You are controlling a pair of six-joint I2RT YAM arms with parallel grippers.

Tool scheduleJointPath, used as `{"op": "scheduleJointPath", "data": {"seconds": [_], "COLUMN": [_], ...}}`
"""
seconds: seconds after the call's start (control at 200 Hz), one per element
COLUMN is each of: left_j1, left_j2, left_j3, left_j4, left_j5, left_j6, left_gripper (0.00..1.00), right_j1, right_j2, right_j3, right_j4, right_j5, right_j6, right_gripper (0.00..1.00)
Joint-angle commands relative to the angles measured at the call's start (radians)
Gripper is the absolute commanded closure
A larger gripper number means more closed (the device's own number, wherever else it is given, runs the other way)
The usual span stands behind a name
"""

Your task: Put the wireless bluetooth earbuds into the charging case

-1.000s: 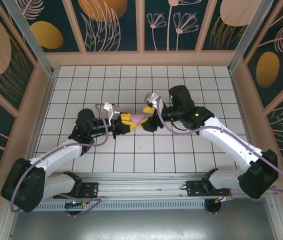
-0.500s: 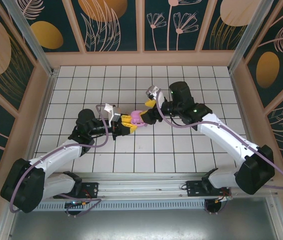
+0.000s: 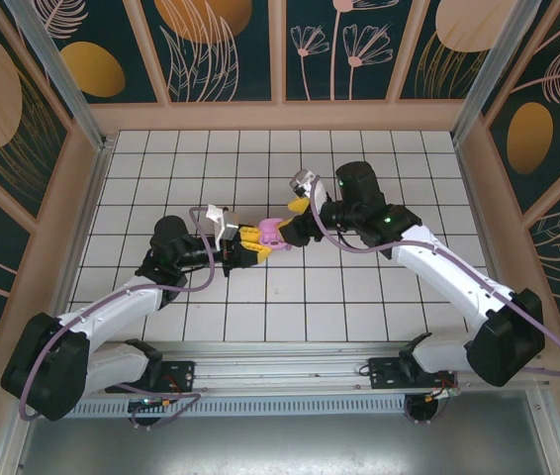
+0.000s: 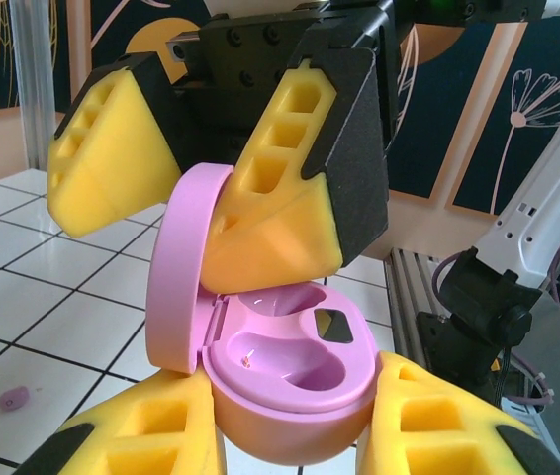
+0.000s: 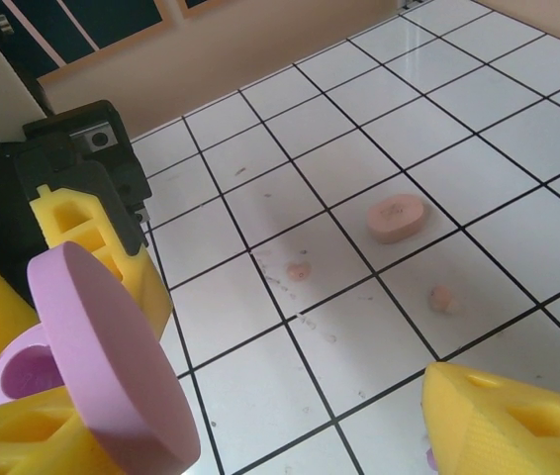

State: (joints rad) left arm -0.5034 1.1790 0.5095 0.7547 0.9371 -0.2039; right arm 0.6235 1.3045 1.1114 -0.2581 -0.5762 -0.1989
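My left pincer (image 4: 290, 427) pinches the charging case (image 4: 295, 381) by its base; my right pincer (image 4: 181, 237), spread, straddles the lid (image 4: 183, 287). If I push the lid too hard, the case may twist loose and fall on the surface (image 5: 517, 119).

White tiles (image 3: 290, 297) with dark grout cover the floor. Dark teal wall panels (image 3: 223, 69) with peach plant motifs surround it in pale wooden frames (image 3: 277, 49); lighting seems even.
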Motion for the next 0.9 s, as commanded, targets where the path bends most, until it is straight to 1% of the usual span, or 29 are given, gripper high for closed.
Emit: {"op": "scheduleJointPath", "data": {"seconds": [0.0,0.22,0.4,0.621,0.711,0.846,0.896], "left_j1": [-0.004,-0.004,-0.004,-0.005,-0.004,-0.004,-0.005], "left_j2": [0.010,0.017,0.020,0.033,0.036,0.033,0.028], "left_j3": [0.007,0.011,0.011,0.020,0.034,0.053,0.056], "left_j4": [0.038,0.038,0.037,0.015,-0.019,-0.081,-0.098], "left_j5": [0.043,0.039,0.042,0.055,0.066,0.068,0.063], "left_j6": [-0.008,-0.012,-0.013,0.012,0.045,0.107,0.126], "left_gripper": [1.00,1.00,1.00,1.00,1.00,1.00,1.00], "right_j1": [-0.006,-0.004,-0.004,-0.004,-0.004,-0.004,-0.004], "right_j2": [-0.032,-0.054,-0.067,-0.027,-0.003,0.008,0.006], "right_j3": [0.033,0.028,0.018,0.031,0.048,0.050,0.048], "right_j4": [-0.021,-0.030,0.000,0.065,0.066,0.056,0.048], "right_j5": [-0.005,-0.028,0.003,0.005,-0.015,-0.043,-0.042], "right_j6": [0.008,-0.008,0.005,0.045,0.052,0.052,0.051], "right_gripper": [0.28,0.28,0.28,0.29,0.31,0.44,0.46]}}
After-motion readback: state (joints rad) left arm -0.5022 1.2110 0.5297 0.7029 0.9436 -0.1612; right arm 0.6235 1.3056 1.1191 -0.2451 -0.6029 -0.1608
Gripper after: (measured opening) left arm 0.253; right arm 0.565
